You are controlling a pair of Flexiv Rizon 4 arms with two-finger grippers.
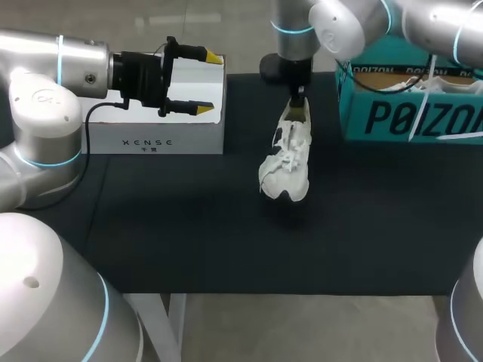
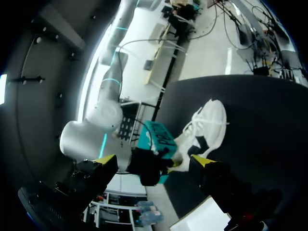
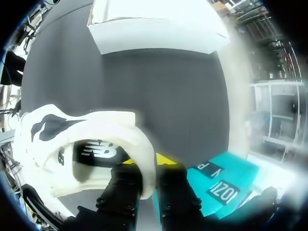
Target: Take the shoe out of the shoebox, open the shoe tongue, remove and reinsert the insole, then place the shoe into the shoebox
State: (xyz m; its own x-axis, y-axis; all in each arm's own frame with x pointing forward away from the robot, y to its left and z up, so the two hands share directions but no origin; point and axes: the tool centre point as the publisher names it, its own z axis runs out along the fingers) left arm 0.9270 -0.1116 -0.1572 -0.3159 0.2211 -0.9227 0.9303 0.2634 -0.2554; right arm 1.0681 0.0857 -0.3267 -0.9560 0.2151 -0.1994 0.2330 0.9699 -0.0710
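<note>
A white sneaker [image 1: 287, 162] is held over the black table mat [image 1: 189, 226], toe toward the front edge and heel raised. My right gripper [image 1: 299, 96] comes down from above and is shut on the shoe's heel collar. In the right wrist view its fingers [image 3: 125, 180] pinch the heel wall of the shoe [image 3: 72, 139] from both sides. The teal shoebox [image 1: 411, 105] stands at the back right, with its lid off. My left gripper [image 1: 204, 83] hovers open at the back left over a white box [image 1: 173, 136], holding nothing. The left wrist view shows the shoe [image 2: 207, 125] well ahead of the left gripper [image 2: 156, 161].
The white box [image 3: 154, 29] lies across the table from the shoe. The teal shoebox [image 3: 226, 183] sits close beside the right gripper. Bare black mat stretches in front of the shoe to the table's front edge.
</note>
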